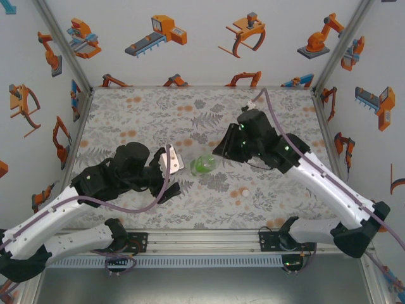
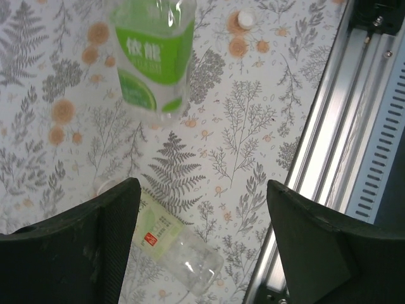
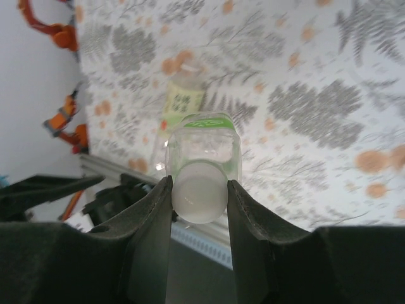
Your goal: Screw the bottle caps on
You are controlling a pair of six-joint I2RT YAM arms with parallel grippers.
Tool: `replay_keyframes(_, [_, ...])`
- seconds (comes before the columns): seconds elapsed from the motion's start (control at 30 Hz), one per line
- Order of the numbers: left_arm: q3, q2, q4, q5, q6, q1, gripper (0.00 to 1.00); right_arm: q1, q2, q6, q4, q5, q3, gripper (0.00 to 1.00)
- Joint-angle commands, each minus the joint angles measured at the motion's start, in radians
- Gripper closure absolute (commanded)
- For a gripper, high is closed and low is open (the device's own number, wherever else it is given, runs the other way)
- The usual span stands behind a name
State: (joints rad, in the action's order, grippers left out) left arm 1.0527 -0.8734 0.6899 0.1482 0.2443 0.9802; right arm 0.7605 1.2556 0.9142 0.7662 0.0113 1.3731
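Note:
My right gripper is shut on a white bottle cap that sits on the neck of the bright-green-label bottle. In the top view that bottle lies at the table's middle, just left of the right gripper. My left gripper is open above the yellow-green-label bottle, which lies flat between its fingers without touching them. The green-label bottle lies ahead of it. A loose white cap rests on the cloth, also seen from above. The nearly plain bottle is out of view.
The floral cloth covers the table. An aluminium rail runs along the near edge, close to the left gripper's right finger. Printed walls close in the left, right and back sides.

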Motion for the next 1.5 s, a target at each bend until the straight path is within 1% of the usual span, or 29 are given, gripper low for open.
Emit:
replay_keyframes(0.0, [-0.011, 0.006, 0.034, -0.094, -0.180, -0.018, 0.26, -0.068, 0.094, -0.198, 0.079, 0.019, 0.087, 0.89])
replay_keyframes(0.07, [-0.014, 0.006, 0.045, -0.131, -0.272, -0.028, 0.26, -0.109, 0.174, -0.272, 0.093, 0.014, 0.158, 0.90])
replay_keyframes(0.17, [-0.022, -0.003, 0.060, -0.146, -0.389, -0.046, 0.26, -0.156, 0.285, -0.358, 0.117, -0.008, 0.254, 0.91])
replay_keyframes(0.3, [-0.027, -0.025, 0.093, -0.148, -0.486, -0.062, 0.26, -0.216, 0.425, -0.446, 0.143, -0.018, 0.375, 0.94])
replay_keyframes(0.37, [-0.042, -0.029, 0.085, -0.132, -0.524, -0.067, 0.26, -0.245, 0.496, -0.481, 0.152, -0.025, 0.436, 0.96])
replay_keyframes(0.47, [-0.070, -0.017, 0.049, -0.107, -0.559, -0.072, 0.26, -0.279, 0.594, -0.513, 0.172, -0.017, 0.526, 0.97])
replay_keyframes(0.63, [-0.110, 0.013, 0.008, -0.110, -0.605, -0.075, 0.26, -0.316, 0.738, -0.566, 0.204, -0.023, 0.683, 0.98])
replay_keyframes(0.77, [-0.115, 0.026, 0.032, -0.129, -0.616, -0.076, 0.27, -0.334, 0.838, -0.611, 0.238, -0.047, 0.819, 0.98])
replay_keyframes(0.87, [-0.117, 0.041, 0.046, -0.146, -0.618, -0.077, 0.27, -0.345, 0.889, -0.626, 0.245, -0.053, 0.885, 0.98])
replay_keyframes(1.03, [-0.118, 0.058, 0.058, -0.158, -0.626, -0.078, 0.26, -0.354, 0.939, -0.636, 0.247, -0.060, 0.941, 0.98])
replay_keyframes(1.23, [-0.131, 0.077, 0.061, -0.168, -0.634, -0.078, 0.27, -0.353, 0.948, -0.645, 0.217, -0.072, 0.906, 0.97])
replay_keyframes(1.33, [-0.135, 0.084, 0.064, -0.169, -0.635, -0.079, 0.26, -0.354, 0.941, -0.646, 0.195, -0.086, 0.868, 0.91])
replay_keyframes(1.47, [-0.140, 0.088, 0.068, -0.172, -0.637, -0.080, 0.26, -0.353, 0.922, -0.640, 0.162, -0.088, 0.808, 0.86])
